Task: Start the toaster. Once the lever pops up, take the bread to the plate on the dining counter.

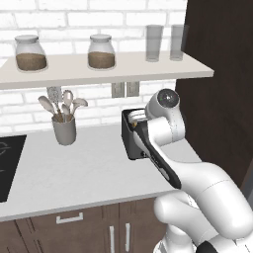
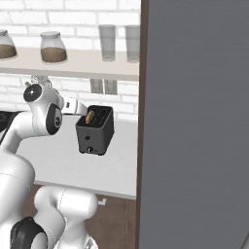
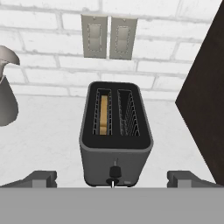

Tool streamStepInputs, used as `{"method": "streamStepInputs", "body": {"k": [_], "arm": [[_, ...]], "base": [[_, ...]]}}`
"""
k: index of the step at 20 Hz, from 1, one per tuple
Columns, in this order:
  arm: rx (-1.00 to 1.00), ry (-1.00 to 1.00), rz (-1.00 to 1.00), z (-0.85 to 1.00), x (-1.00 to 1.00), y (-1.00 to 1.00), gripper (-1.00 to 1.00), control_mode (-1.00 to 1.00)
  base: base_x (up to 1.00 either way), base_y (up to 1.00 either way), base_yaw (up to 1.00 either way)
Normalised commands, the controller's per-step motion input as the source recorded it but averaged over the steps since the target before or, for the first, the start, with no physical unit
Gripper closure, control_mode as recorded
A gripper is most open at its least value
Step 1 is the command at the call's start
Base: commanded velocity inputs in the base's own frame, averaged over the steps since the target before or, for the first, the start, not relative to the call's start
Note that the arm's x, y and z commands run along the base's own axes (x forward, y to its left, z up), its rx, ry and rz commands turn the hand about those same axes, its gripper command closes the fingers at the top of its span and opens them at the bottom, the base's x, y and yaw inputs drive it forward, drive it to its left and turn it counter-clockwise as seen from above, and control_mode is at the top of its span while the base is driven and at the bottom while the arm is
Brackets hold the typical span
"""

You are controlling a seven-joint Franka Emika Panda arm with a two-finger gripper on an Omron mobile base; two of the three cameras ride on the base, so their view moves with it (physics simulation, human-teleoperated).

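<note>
Hand view, L to R: grey utensil pot at 9 o'clock of the toaster (image 3: 116, 131), well apart. Toaster sits mid-frame on the grey bench (image 3: 43, 131), narrow front face toward the camera, two wall switches (image 3: 106, 36) at its 12 o'clock. Bread (image 3: 103, 114) stands on edge in the left slot, mostly sunk, top edge just below the slot rim; right slot has no slice. Dark lever (image 3: 114, 170) sits low on the front face, small pale knob (image 3: 110, 181) just under it at 6 o'clock. Dark cabinet wall (image 3: 205, 96) at 3 o'clock.

End effector (image 3: 113, 180): fingertips spread fully, one either side of the toaster's front at the bottom of the frame, nothing held, not touching anything as far as I can tell.

Left base view: utensil pot (image 1: 64, 129) w/ spoons at 9 o'clock of the toaster, well apart; arm partly covers the toaster. Right base view: bread tip shows at the near-left slot.

Handling, my guess: toaster is stiff, fairly heavy, prob. stays put under a downward push, but smooth sides could slide on the bench if shoved sideways. Press straight down on the lever w/ one fingertip. Bread: light, rigid-ish once toasted, crumbly crust, thin. Take it by the flat faces near the top edge once popped, fingers across the thickness, gentle squeeze, lift straight up so it doesn't snag the slot wires. Plate and dining counter can't be placed from here.
</note>
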Motion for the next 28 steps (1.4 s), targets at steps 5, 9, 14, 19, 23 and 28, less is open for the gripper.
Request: {"method": "streamStepInputs", "body": {"k": [5, 9, 14, 19, 23, 28], "arm": [[0.0, 0.0, 0.0, -0.06, -0.02, 0.0, -1.0, -1.0], [0.05, 0.0, 0.0, -0.05, -0.01, 0.0, -1.0, -1.0], [0.08, 0.02, 0.0, -0.03, 0.0, 0.0, -1.0, -1.0], [0.03, 0.05, 0.0, -0.02, 0.02, 0.0, -1.0, -1.0], [0.0, 0.0, 0.0, -0.08, 0.0, 0.01, -1.0, -1.0], [-0.04, 0.0, -0.03, -0.28, 0.0, 0.07, -1.0, -1.0]], "base": [[0.0, 0.0, 0.0], [0.0, 0.0, 0.0], [0.0, 0.0, 0.0], [0.0, 0.0, 0.0], [0.0, 0.0, 0.0], [0.0, 0.0, 0.0]]}}
